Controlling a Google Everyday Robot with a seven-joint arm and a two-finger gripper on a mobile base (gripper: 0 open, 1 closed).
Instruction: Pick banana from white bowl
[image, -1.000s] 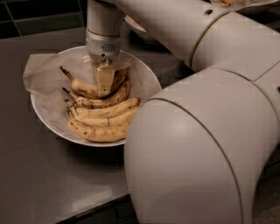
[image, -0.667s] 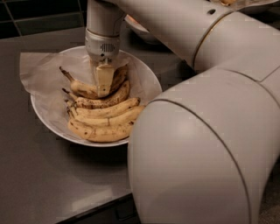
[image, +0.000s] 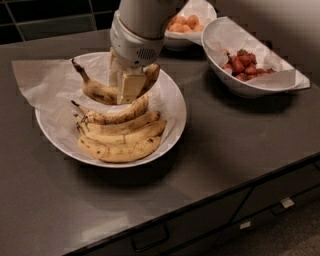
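My gripper (image: 128, 91) hung over the rear half of the white bowl (image: 176, 131), pointing down at a slant from my arm (image: 142, 22), which came in from the top edge of the view. Its fingers (image: 131, 86) were clamped on the banana (image: 97, 92), pinching it across the middle of its curve. The banana was heavily brown-speckled and strongly bent. Its long dark stem (image: 76, 65) rose to the left, above the far rim of the bowl, and its other end (image: 152, 73) showed on the right side of the fingers. Its underside was clear of the crinkled white paper (image: 37, 82) lining the bowl. Just in front of the banana, in the nearer half of the same bowl, lay a bunch of straighter bananas (image: 120, 141) with their stems joined at the left. The top one lay just beside my fingertips. The paper spread out past the bowl's left rim onto the dark countertop (image: 240, 155). Well apart to the right stood a smaller white bowl of strawberries (image: 239, 89), also lined with paper. Behind it, at the top of the view, was another white bowl holding orange fruit (image: 186, 22). Below the counter's front edge, drawer fronts with handles (image: 287, 202) were visible.
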